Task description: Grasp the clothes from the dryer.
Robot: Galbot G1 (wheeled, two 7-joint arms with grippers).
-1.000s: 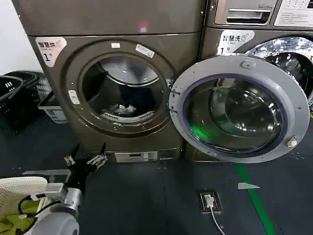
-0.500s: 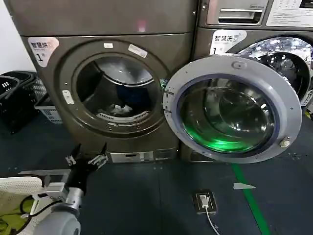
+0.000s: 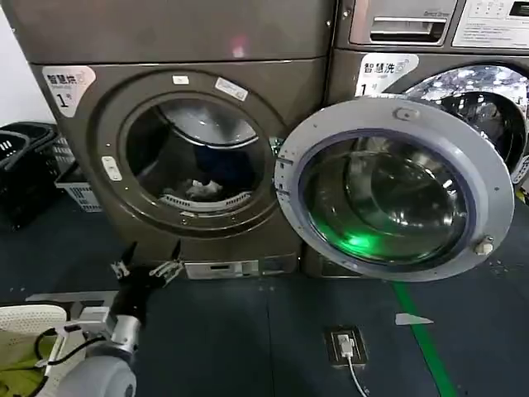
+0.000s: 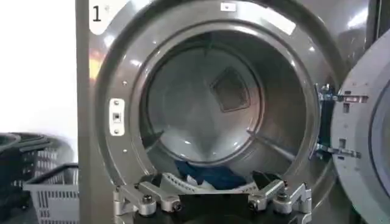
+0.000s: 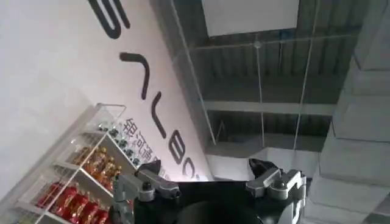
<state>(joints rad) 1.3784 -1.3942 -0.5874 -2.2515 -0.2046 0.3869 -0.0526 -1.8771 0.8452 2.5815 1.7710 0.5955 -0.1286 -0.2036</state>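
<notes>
Well short of the dryer [image 3: 190, 157], the left gripper [image 3: 147, 263] hangs wide open and empty; the clothes [image 4: 210, 176] lie ahead in the drum beyond it. Right gripper [image 5: 210, 182] points ceilingward, spread, holding nothing.

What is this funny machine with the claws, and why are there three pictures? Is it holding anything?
It is a robot with two arms, and each picture comes from a different camera. The head camera looks at a dryer with its round door swung open. Low down you see the left gripper, a claw with its fingers spread open, holding nothing. A camera on that arm's wrist looks straight into the drum, where the clothes lie at the bottom, blue and white. The camera on the other wrist points up at a ceiling and a wall; the right gripper there is open and empty too. Baskets stand beside the dryer.
</notes>
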